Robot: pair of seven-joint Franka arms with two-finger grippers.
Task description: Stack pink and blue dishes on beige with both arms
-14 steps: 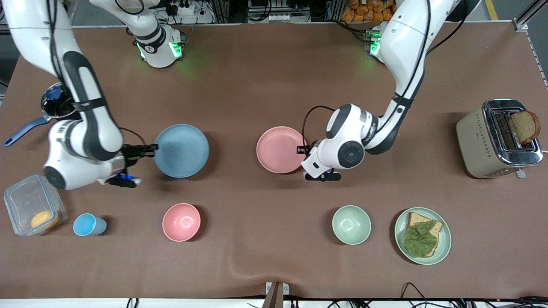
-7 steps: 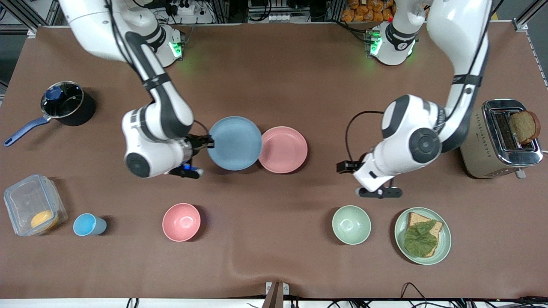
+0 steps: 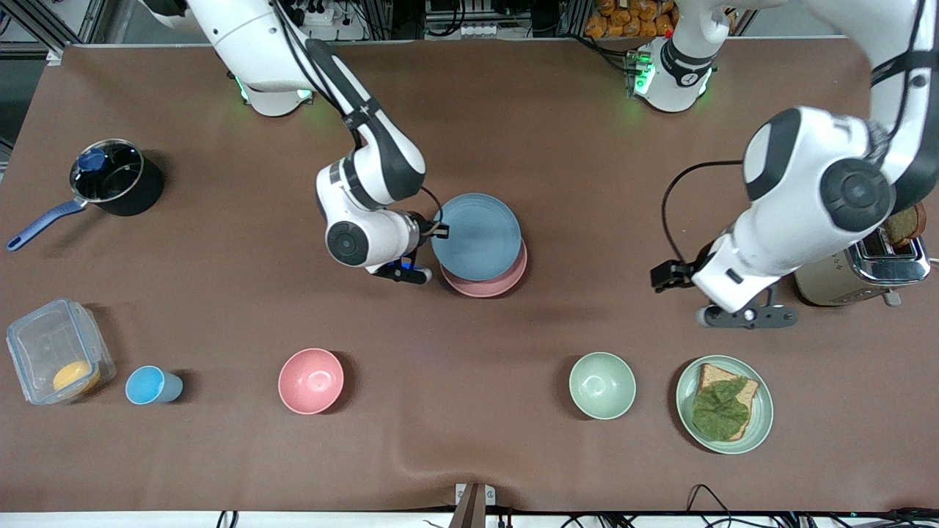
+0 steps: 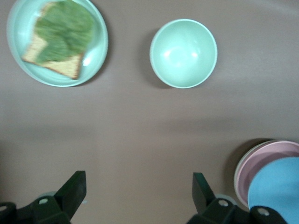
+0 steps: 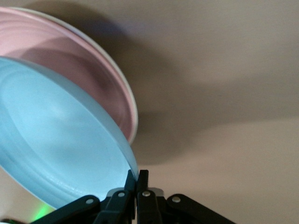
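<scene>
Right arm holding the blue plate (image 3: 475, 236) over the pink plate (image 3: 493, 282), the last stacking step in hand.

The right gripper (image 3: 439, 230) is pinching the blue plate's rim, fingers closed on it, the plate hanging slightly tilted and offset above the pink plate. In the left wrist view a pale rim is showing under the pink plate, probably the beige plate (image 4: 243, 161), though this is uncertain. The left gripper (image 4: 135, 198) is hanging with fingers apart over bare tabletop (image 3: 513, 125), well away from the stack, toward the toaster (image 3: 843, 282); that arm is moving. The next move is calling for centring the blue plate over the pink one, lowering until seated, then releasing.
</scene>
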